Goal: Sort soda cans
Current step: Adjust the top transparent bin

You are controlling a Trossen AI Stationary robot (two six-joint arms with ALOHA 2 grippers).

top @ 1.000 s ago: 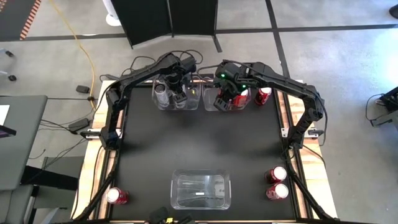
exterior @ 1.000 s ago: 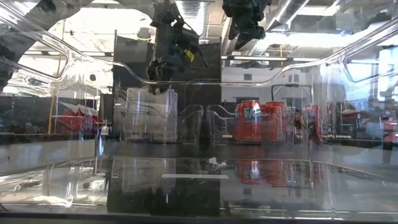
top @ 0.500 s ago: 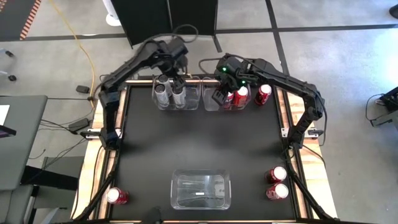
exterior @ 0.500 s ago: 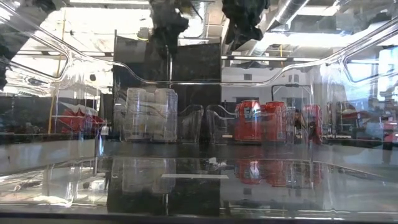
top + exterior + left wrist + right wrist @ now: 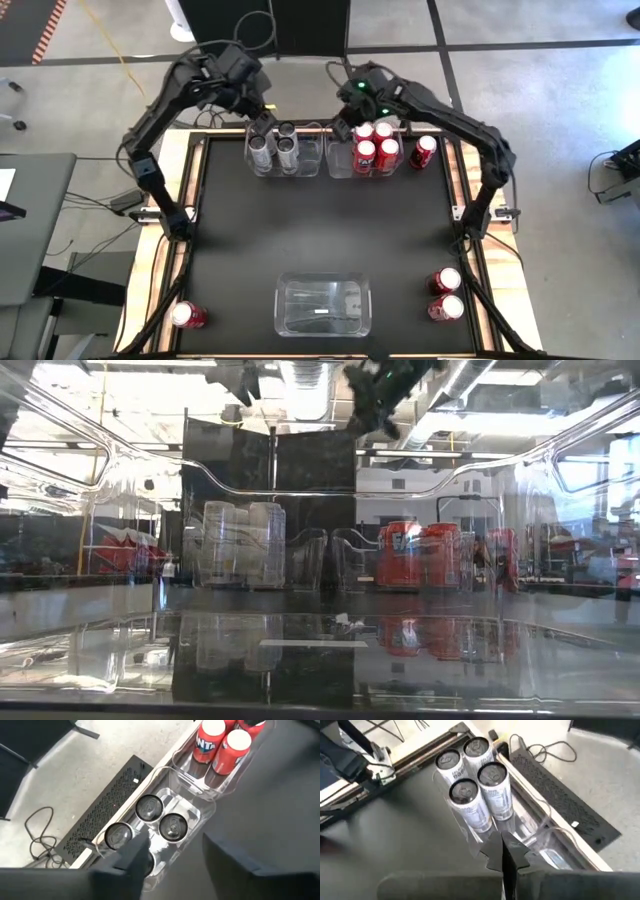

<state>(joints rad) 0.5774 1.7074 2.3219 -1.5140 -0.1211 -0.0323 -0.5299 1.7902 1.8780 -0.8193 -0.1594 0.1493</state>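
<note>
**A:** What stands around the arms, on your side?

**B:** I see two clear bins at the far edge of the worktop [image 5: 320, 230]. The left bin [image 5: 273, 152] has four silver cans [image 5: 260, 148], the right bin [image 5: 365, 157] has red cans [image 5: 366, 153]. One red can [image 5: 424, 150] lies just beside the right bin. Two red cans [image 5: 446, 293] stand at the near right, one more red can [image 5: 186, 315] stands at the near left, and an empty clear bin [image 5: 322, 305] is near the front.

**A:** And the arms?

**B:** Both are lifted over the far edge. The left gripper [image 5: 262, 106] is above the silver cans; its fingers [image 5: 135, 855] stand apart and hold nothing. The right gripper [image 5: 343, 128] hangs between the two bins, with its fingers [image 5: 496, 851] pressed together and empty.
</note>
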